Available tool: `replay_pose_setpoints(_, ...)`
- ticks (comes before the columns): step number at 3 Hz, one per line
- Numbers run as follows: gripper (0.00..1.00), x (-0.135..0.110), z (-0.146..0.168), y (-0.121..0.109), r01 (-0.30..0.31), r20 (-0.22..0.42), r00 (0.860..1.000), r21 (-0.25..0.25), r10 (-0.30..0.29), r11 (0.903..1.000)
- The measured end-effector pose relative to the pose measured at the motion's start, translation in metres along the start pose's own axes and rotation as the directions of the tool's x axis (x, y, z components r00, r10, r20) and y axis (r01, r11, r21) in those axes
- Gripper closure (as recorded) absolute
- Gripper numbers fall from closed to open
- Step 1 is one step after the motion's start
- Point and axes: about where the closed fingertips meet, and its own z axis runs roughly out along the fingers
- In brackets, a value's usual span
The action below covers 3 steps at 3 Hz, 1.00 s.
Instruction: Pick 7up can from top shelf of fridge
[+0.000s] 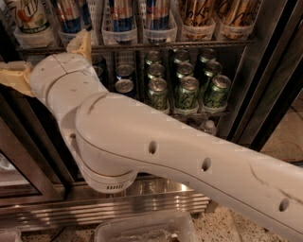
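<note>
Inside the fridge [142,204], the 7up can [28,15] is standing far left on the top shelf [199,45]; I'm holding the gripper [45,57] just below it, fingers [81,47] spread wide, gripping nothing.

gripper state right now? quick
Gripper: open, fingers spread wide, nothing seen between them; it is at the fridge's left side, just below the top shelf and the 7up can.

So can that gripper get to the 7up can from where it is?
Probably, once it rises. The gripper sits open just below the 7up can, level with the front edge of the top shelf; only its clear bin fronts it.
</note>
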Motion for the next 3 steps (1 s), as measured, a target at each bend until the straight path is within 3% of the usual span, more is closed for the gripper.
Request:
replay_pose_setpoints(1, 0.0, 0.001, 0.011, -0.001, 0.068, -0.002, 0.998, 0.025, -0.068, 0.9974)
replay_pose_setpoints(2, 0.0, 0.003, 0.02, -0.002, 0.075, 0.002, 0.997, 0.034, -0.075, 0.9966)
replay_pose_setpoints(3, 0.0, 0.004, 0.03, -0.001, 0.037, 0.027, 0.999, 0.036, -0.038, 0.9987)
